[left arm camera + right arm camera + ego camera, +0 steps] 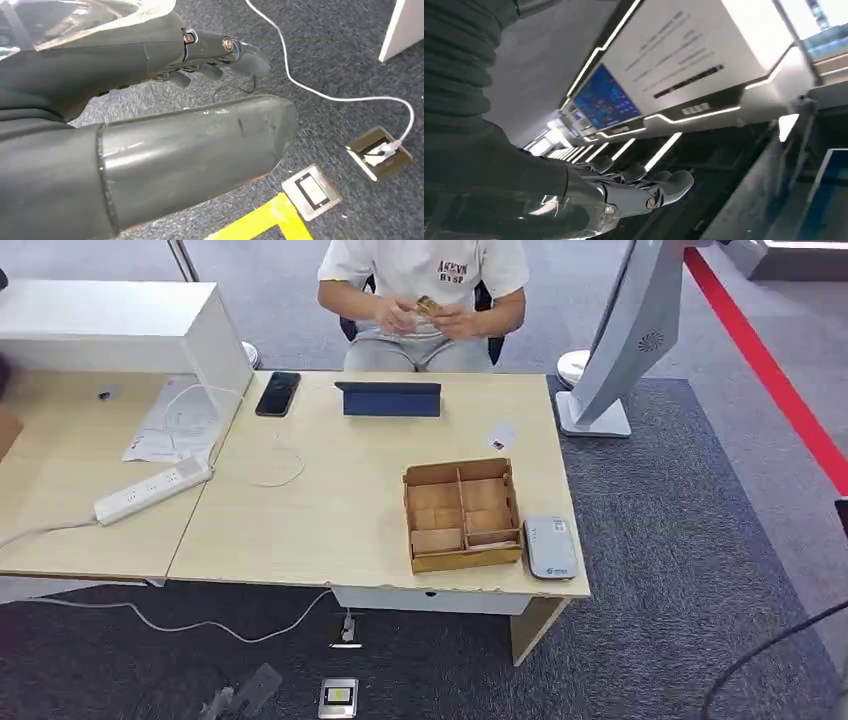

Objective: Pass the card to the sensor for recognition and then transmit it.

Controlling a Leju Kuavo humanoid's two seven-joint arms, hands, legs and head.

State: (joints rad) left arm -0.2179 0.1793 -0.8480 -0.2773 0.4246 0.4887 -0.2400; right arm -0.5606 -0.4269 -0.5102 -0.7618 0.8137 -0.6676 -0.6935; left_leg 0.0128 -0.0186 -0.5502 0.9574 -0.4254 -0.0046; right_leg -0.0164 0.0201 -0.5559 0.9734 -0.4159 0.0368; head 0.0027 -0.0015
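Observation:
A small white card lies flat on the light wooden table, near its right side. A white sensor unit sits at the table's front right corner, beside a brown cardboard box divided into compartments. My left hand hangs over the carpet with its thumb and fingers apart and nothing in it. My right hand is also stretched out and holds nothing, in front of a lit display wall.
A person sits at the far side, holding a small object in both hands. A tablet, phone, power strip and papers lie on the table. A white stand rises at the right. Floor sockets and a cable lie below.

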